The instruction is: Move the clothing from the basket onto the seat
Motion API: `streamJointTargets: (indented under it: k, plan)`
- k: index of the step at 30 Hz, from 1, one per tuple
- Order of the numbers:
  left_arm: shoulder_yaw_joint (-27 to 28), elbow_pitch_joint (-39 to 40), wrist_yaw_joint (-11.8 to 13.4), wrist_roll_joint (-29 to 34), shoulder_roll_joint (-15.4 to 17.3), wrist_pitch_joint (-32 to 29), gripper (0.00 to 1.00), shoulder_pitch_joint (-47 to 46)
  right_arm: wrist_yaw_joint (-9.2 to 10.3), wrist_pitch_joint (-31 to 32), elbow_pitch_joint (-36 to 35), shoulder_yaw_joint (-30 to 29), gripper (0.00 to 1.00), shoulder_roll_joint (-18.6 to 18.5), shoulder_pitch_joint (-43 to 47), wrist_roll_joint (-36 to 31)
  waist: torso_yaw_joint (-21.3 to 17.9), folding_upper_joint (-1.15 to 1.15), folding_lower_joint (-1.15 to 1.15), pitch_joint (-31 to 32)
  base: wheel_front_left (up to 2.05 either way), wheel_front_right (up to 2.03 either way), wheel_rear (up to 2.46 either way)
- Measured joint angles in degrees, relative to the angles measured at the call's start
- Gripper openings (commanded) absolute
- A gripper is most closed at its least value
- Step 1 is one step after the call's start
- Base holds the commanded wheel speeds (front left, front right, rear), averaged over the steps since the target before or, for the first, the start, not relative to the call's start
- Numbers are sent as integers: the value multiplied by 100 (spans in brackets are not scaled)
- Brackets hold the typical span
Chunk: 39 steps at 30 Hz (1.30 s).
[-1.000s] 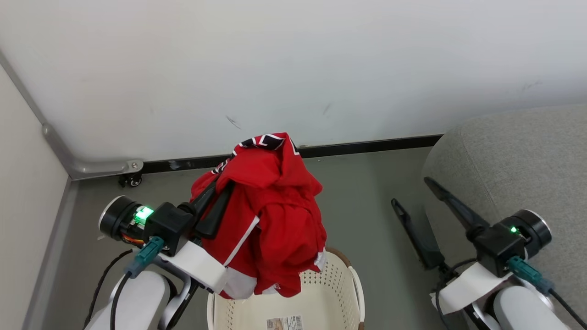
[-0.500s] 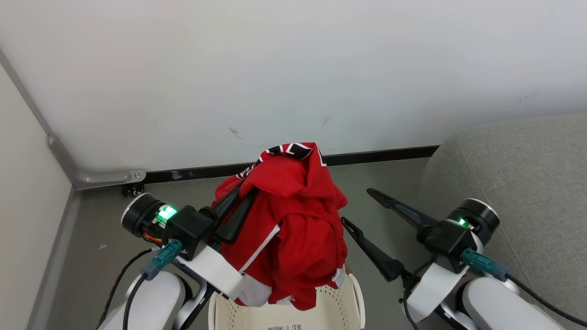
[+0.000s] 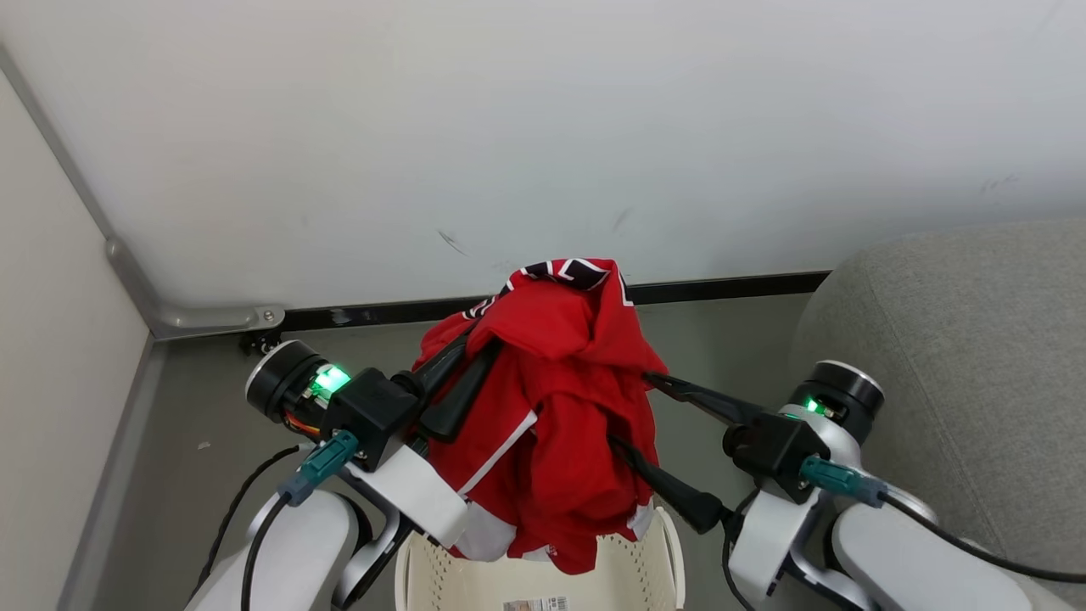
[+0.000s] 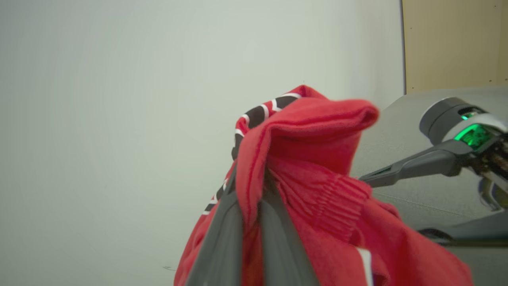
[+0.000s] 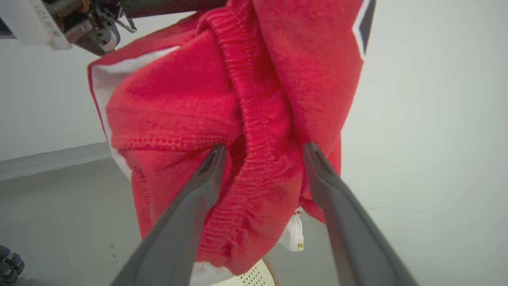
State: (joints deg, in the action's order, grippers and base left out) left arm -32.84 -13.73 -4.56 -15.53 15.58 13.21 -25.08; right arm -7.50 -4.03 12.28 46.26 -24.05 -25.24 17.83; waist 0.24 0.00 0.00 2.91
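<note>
- Left gripper [image 3: 479, 346] is clamped tight on a bunched fold of the clothing [image 3: 551, 407]. Red cloth is squeezed between its two dark fingers near the top of the bundle, which hangs from that one pinch.
- Right gripper [image 3: 629, 407] has its jaws spread wide, one finger either side of a gathered, stitched band lower in the hanging cloth (tips against the fabric, nothing gripped yet).
- Red with white trim, the clothing dangles over the basket [image 3: 670, 543]; whether its lowest hem is clear of the rim I cannot tell.
- Judging by the drape, it is light, limp and slightly fuzzy: it will sag and swing but cannot break. A single high pinch carries it but lets the tail trail. The thick stitched band between the right fingers looks the surest second hold, since a seam slips less than one layer.
- Off to the robot's right, apart from the bundle, lies the seat [image 3: 959, 339], with grey floor [image 3: 212, 441] and pale wall [image 3: 543, 127] beyond.
</note>
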Motion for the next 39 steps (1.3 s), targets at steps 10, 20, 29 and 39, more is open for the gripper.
streamJointTargets:
  k: [10,20,29,39]
  plan:
    - [-90,23,-54,-1,-26,-8,0,-13,0,-286,256,-107,100,-86,-537,-288,63,0,0,-16,0,0,0]
    - [-314,62,-142,-9,-38,-8,0,-108,0,-491,590,96,100,49,-891,-420,83,0,0,-15,0,0,0]
    - [-445,59,-157,-20,-111,-7,0,-151,0,-511,921,514,64,215,-1244,-330,153,0,0,-23,0,0,0]
    - [-435,-86,-200,-162,-108,-1,0,-149,0,-664,1138,670,0,246,-1269,-124,167,0,0,-12,0,0,0]
